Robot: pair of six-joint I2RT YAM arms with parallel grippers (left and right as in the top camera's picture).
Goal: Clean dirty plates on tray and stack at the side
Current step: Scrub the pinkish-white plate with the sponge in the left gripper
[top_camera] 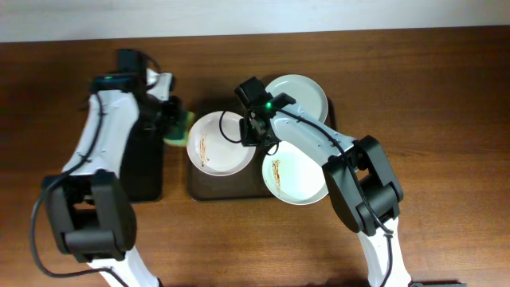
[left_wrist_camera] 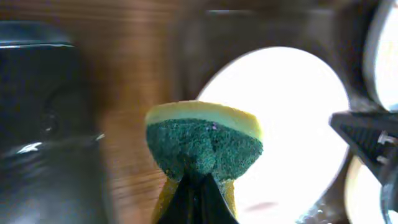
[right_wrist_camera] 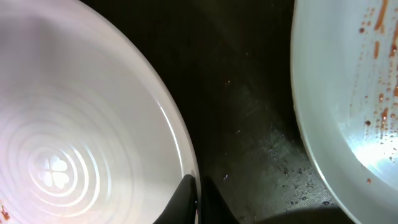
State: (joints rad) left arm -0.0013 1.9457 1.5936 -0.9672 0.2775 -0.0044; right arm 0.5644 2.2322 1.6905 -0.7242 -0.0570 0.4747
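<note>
1. Dirty plates: three white ones, all lying in the tray. None is stacked at the side yet.
2. Left plate has brown-orange streaks near its left edge. Front-right plate is streaked as well. Back-right plate shows no smear from overhead.
3. Step in hand, as I judge it: wiping the left plate. One arm steadies it while the other brings the sponge.
4. Right gripper: fingers nearly closed, pinching the right rim of the left plate. Bare tray floor lies just beside them.
5. Left gripper: fingers pinched tight on the sponge's lower end, green scouring face toward the camera, yellow layer behind.
6. From overhead the sponge sits at the plate's left rim, between it and the black tray. Whether it touches the rim I cannot tell.
7. Next move likely calls for carrying the sponge in over the rim onto the streaks, yellow face down, and rubbing along them. The right pinch must hold firm so the plate does not skid or tip.
8. Risk: pressure on the sponge near the rim could lever the shallow plate up against the pinch.
</note>
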